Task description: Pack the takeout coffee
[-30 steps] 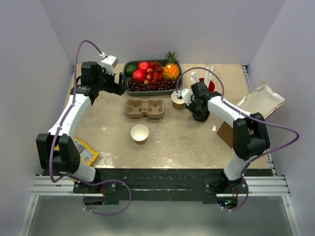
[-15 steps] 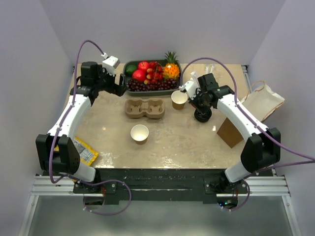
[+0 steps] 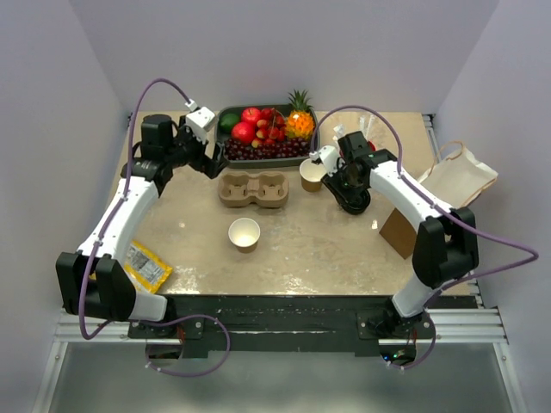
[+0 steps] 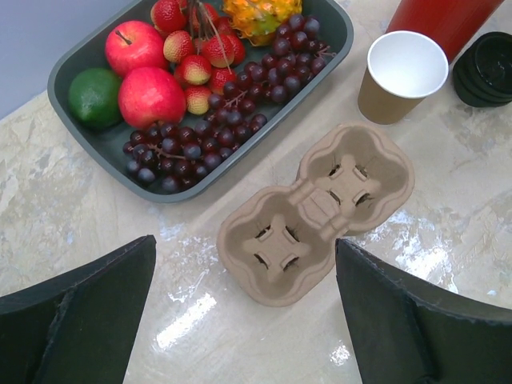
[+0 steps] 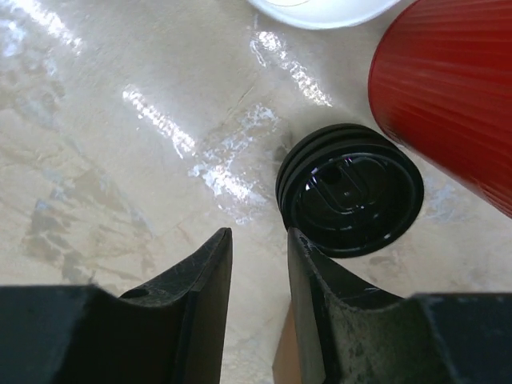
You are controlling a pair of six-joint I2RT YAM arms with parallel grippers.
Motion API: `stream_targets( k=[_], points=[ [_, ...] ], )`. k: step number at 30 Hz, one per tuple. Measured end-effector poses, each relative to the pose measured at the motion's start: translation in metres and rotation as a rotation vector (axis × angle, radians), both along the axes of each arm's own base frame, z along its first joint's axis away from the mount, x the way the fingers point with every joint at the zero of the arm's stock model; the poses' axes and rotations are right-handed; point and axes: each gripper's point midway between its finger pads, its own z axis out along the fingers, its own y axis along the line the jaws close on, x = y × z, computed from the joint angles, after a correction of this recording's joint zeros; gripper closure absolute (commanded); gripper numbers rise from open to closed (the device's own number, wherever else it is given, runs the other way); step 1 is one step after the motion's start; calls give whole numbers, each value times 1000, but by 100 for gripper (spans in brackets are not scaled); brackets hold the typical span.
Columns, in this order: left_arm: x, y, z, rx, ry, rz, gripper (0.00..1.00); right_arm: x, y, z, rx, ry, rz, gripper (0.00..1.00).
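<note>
Hovering empty and slightly parted, right tool faces black lids just ahead.

The stone-patterned bench carries a dark tray of fruit at its 12 o'clock edge. Just nearer the centre lies a tan two-hole cup carrier, with an open kraft paper cup upright at the carrier's 3 o'clock. Beyond that cup a stack of black lids sits just beside a red cup. A second open paper cup stands at the carrier's 6 o'clock. A yellow snack packet lies at the bench's 8 o'clock edge, a brown box at 4 o'clock.
</note>
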Motion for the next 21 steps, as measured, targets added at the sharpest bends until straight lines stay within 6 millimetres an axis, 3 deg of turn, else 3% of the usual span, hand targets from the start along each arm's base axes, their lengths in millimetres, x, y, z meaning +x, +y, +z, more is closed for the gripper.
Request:
stream_targets(
  k=[8,17,21],
  points=[
    [-3,-3,-9,13,24,7,2,16,1,-41,-12,76,-199,57],
    [-4,0,-7,23,19,31,2,46,2,-44,-17,43,-310,57],
    [-3,1,-7,27,18,38,2,50,-4,-47,-33,40,-331,60]
  ],
)
